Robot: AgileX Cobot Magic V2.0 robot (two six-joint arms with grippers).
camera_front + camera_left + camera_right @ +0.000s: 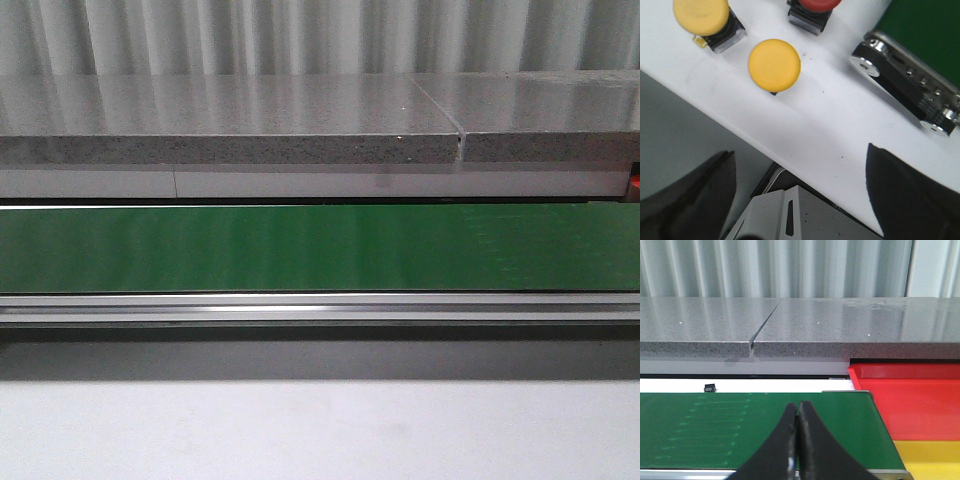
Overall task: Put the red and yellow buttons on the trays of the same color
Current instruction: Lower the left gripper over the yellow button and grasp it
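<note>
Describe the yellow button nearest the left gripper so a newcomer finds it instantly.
On the white surface in the left wrist view, beside the conveyor's metal end, sit three buttons. Take the middle yellow button: seen almost straight down, its base nearly hidden, unlike the other yellow button with its base showing.

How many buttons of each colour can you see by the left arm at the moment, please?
Yellow buttons: 2, one and another
Red buttons: 1, partly cut off by the picture's edge
Total: 3
</note>
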